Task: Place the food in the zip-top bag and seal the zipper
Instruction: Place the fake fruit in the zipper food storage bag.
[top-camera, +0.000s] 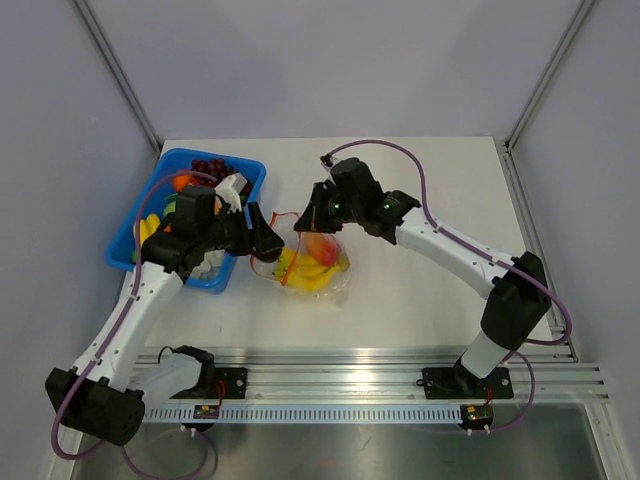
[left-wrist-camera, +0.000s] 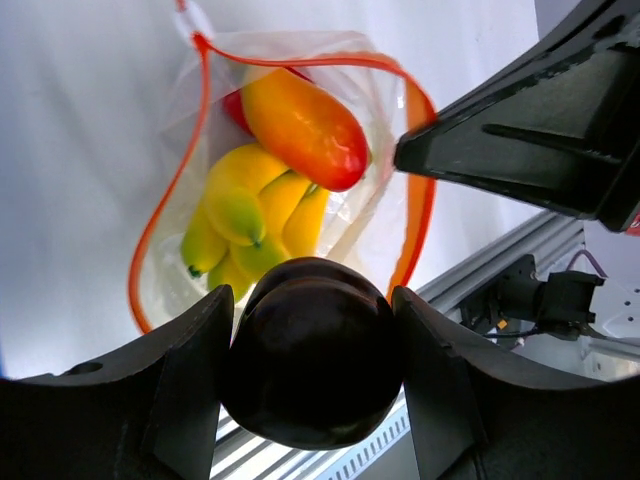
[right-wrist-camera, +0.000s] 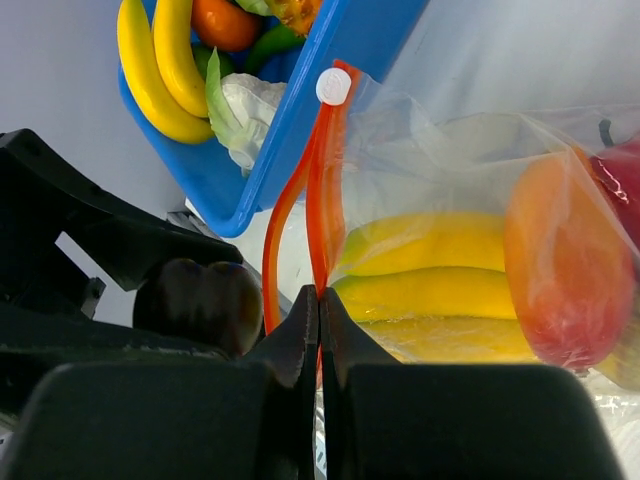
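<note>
The left hand (top-camera: 266, 236) is closed around a dark round fruit (left-wrist-camera: 313, 365), which is squeezed between its two fingers. It holds the fruit close to the open mouth of the zip-top bag (left-wrist-camera: 175, 170). The bag lies on the white surface (top-camera: 420, 300), just beside the blue tray (right-wrist-camera: 370, 30). Inside the bag are yellow pieces of food (left-wrist-camera: 250, 205) and an orange-red piece (left-wrist-camera: 305, 125). The right hand (right-wrist-camera: 320, 300) is pinched tight on the zipper (right-wrist-camera: 322, 190), the thin orange strip, at one side of the bag's mouth. More toy fruit (right-wrist-camera: 170, 50) sits in the tray.
</note>
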